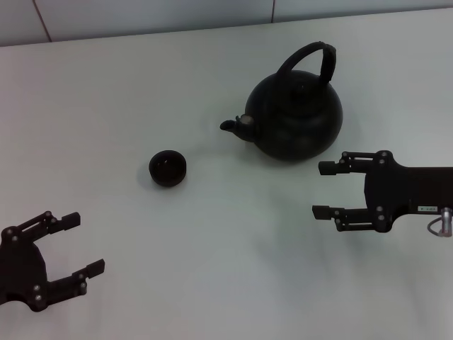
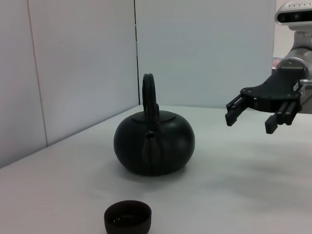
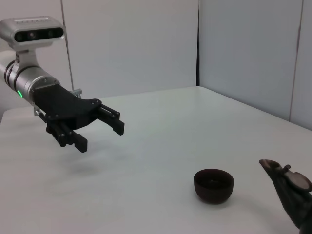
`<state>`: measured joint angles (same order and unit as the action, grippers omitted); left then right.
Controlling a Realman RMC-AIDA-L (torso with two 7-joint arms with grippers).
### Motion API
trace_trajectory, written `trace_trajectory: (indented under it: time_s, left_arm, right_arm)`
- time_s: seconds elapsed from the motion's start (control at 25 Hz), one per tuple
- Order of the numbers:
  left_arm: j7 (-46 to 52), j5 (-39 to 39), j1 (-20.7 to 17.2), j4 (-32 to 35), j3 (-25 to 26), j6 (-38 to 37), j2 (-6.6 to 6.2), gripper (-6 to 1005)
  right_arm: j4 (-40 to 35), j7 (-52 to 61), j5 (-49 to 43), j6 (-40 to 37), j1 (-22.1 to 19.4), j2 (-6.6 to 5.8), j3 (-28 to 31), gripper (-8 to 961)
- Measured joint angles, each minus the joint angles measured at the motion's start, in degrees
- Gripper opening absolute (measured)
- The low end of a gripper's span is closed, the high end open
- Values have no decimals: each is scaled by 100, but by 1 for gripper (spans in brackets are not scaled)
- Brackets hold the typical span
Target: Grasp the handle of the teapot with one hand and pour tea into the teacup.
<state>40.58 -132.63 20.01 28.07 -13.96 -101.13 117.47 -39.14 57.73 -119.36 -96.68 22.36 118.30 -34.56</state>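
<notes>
The black teapot stands upright on the white table, its spout pointing toward the robot's left and the arched handle rising over its lid. The small dark teacup sits to the left of the spout, a short gap away. My right gripper hovers open just in front of and to the right of the teapot, apart from it and holding nothing. My left gripper is open at the near left, well short of the cup. The left wrist view shows the teapot, the teacup and the right gripper.
The white table runs back to grey wall panels. In the right wrist view the teacup sits near the spout, with the left gripper farther off.
</notes>
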Motion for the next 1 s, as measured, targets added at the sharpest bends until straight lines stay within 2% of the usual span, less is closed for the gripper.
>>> trace_trajectory:
  time_s: [1.0]
  left_arm:
    - [3, 0, 6, 23, -20, -21, 31, 800]
  right_arm:
    - [21, -2, -35, 84, -5, -1, -17, 731]
